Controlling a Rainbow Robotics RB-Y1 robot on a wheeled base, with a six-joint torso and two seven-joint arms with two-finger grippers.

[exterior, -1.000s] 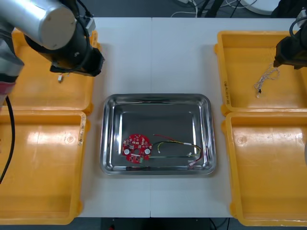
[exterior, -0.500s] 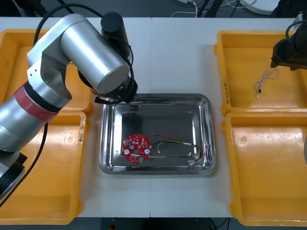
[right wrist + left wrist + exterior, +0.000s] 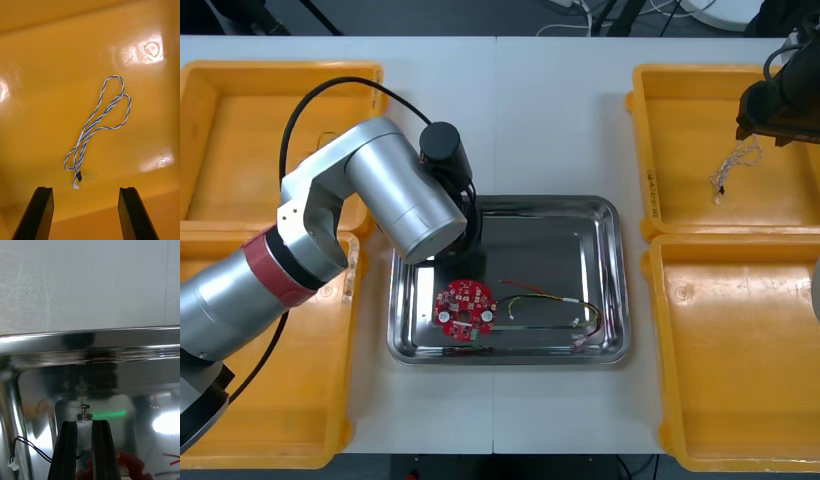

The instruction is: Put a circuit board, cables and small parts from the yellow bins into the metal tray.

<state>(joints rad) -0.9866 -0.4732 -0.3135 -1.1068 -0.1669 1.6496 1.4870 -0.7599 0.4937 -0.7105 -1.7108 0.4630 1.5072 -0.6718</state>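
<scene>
My left arm (image 3: 405, 205) reaches over the far left part of the metal tray (image 3: 605, 215), covering its own gripper. Seen from the left wrist, the left gripper (image 3: 84, 423) is shut on a small metal part (image 3: 84, 413), held just above the tray floor inside the far rim (image 3: 90, 348). A round red circuit board (image 3: 465, 308) and a red and yellow cable (image 3: 552, 303) lie in the tray. My right gripper (image 3: 772, 110) hovers over the far right yellow bin (image 3: 680, 90), open (image 3: 87, 213), above a twisted blue and white cable (image 3: 99, 123) (image 3: 733, 165).
A black cable with a white plug (image 3: 20, 450) hangs from the small part in the left gripper. The near right bin (image 3: 740, 350), near left bin (image 3: 260, 400) and far left bin (image 3: 240, 140) flank the tray.
My left arm has swung from the far left bin across to the tray, carrying the small metal part. My right gripper has shifted slightly over its bin.
</scene>
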